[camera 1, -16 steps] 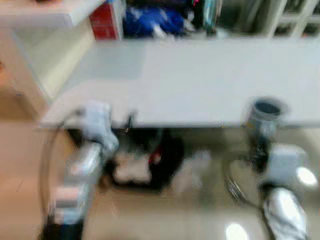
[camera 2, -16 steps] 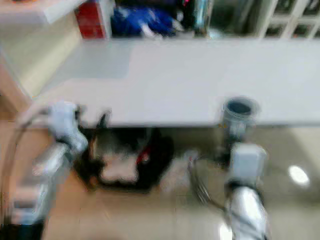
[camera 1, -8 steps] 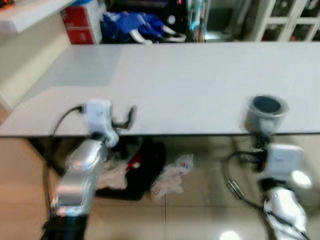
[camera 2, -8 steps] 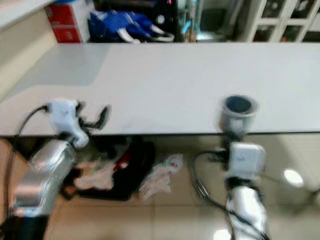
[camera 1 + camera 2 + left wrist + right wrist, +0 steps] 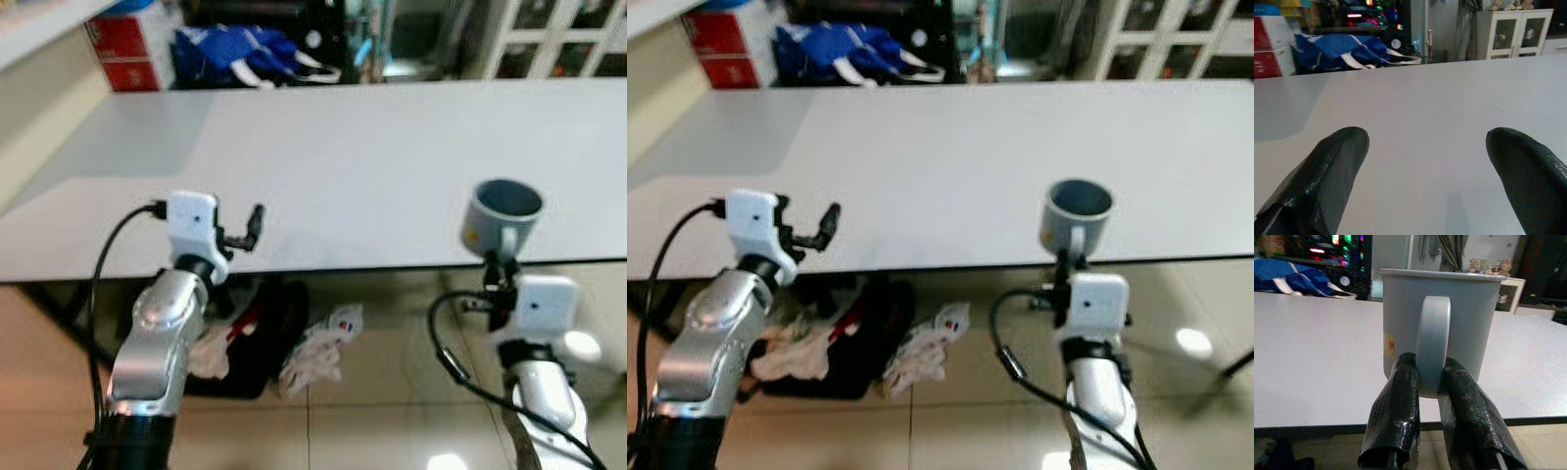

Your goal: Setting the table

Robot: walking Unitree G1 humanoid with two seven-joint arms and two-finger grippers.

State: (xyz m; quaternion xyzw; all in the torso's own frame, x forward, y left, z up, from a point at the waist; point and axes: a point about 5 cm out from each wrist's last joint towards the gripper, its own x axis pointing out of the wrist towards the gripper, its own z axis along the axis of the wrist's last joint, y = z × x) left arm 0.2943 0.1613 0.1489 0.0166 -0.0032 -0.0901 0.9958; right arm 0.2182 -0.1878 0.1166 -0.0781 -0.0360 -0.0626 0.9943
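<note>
Gripping a pale blue-grey mug (image 5: 1437,328) by its handle, right pincer (image 5: 1432,396), left pincer (image 5: 1432,181) wide

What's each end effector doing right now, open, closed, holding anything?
Left end effector: open, empty, above the table.
Right end effector: closed on the handle of the grey mug, at the table's near edge.

Right gripper (image 5: 1429,382) with mug (image 5: 502,217) now raised slightly, mug over table (image 5: 372,157) edge; blur gone.
</note>
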